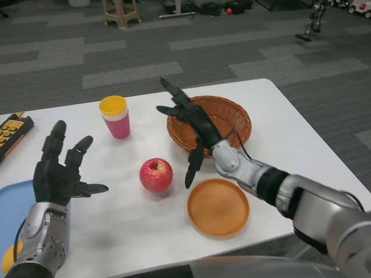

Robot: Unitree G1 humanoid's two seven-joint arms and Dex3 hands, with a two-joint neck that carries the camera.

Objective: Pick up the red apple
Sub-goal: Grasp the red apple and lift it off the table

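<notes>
Centrally, a little below the middle of the frame, the red apple (pixel 156 174) is seen resting on the white table (pixel 127 226), untouched by either hand. Just to its right the right hand (pixel 194 124) is held with its fingers spread and nothing in them: one fingertip hangs down close beside the fruit, while the others are pointed up toward the top of the picture, in front of the wicker basket (pixel 232 116). Lower right of the apple, an orange plate (pixel 218 207) is set flat. Up and to the left, a stack of cups (pixel 115 116), yellow over pink, is stood. At the lower left the left hand (pixel 61 168) is raised, fingers likewise apart and empty, well away from the fruit.

The approach is judged to be the step in hand; no grasp has been made yet. For the next move, the right hand would need to be brought leftward and down over the apple, then closed around it before lifting.
</notes>
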